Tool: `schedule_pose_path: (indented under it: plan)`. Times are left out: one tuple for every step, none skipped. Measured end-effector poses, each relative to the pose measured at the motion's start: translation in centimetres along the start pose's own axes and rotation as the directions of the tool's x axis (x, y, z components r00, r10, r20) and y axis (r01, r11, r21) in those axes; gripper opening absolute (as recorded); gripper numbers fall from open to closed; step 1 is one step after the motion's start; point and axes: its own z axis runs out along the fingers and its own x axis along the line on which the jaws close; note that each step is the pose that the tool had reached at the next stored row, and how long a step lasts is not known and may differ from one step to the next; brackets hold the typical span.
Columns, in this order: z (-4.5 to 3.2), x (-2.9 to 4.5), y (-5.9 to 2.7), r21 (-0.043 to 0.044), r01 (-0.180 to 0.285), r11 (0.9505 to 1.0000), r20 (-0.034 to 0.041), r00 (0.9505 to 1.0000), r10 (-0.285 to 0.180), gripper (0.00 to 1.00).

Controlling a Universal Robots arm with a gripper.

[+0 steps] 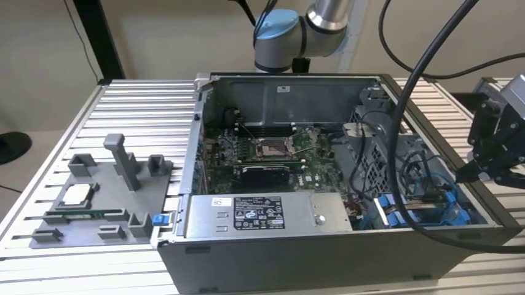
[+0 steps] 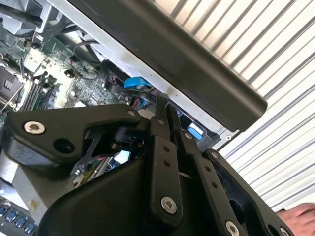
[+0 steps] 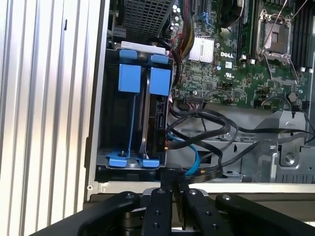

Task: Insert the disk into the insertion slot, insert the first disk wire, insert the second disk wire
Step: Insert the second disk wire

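The disk, in its blue carrier, appears to stand on edge inside the insertion slot. That bay lies at the lower right of the exterior view, in a corner of the computer case. The first step therefore looks done and the wire work seems to be in hand. The gripper hovers by the case rim beside that bay, clenched, with nothing visibly held. A blue cable and black cables lie loose just beside the disk. Plugging one in, I judge, calls for a firm hold on a small connector and careful alignment in a cramped corner.
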Motion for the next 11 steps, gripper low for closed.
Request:
schedule_pose_path:
  plan:
    - [-0.04, 0.14, 0.01, 0.0, 0.001, 1.0, 0.0006, 1.0, -0.001, 0.0]
    - [-0.04, 0.21, 0.01, -0.0002, 0.001, 1.0, 0.0009, 1.0, -0.001, 0.0]
    - [-0.06, 0.26, 0.02, -0.0003, 0.002, 1.0, 0.0007, 1.0, -0.002, 0.0]
    - [-0.06, 0.29, 0.02, -0.0003, 0.002, 1.0, 0.0007, 1.0, -0.002, 0.0]
    - [-0.05, 0.29, 0.02, -0.0004, 0.002, 1.0, 0.0008, 1.0, -0.002, 0.0]
    - [-0.03, 0.29, 0.02, -0.0004, 0.002, 1.0, 0.0008, 1.0, -0.002, 1.0]
    - [0.02, 0.31, 0.02, -0.0002, 0.002, 1.0, 0.0008, 1.0, -0.002, 1.0]
    - [0.09, 0.33, 0.01, 0.0004, 0.002, 1.0, 0.0007, 1.0, -0.002, 1.0]
    - [0.19, 0.35, 0.0, 0.0011, 0.003, 1.0, 0.0008, 1.0, -0.003, 1.0]
    - [0.31, 0.38, 0.0, 0.0017, 0.003, 1.0, 0.0013, 1.0, -0.003, 1.0]
    - [0.42, 0.41, -0.01, 0.0027, 0.003, 1.0, 0.0016, 1.0, -0.003, 1.0]
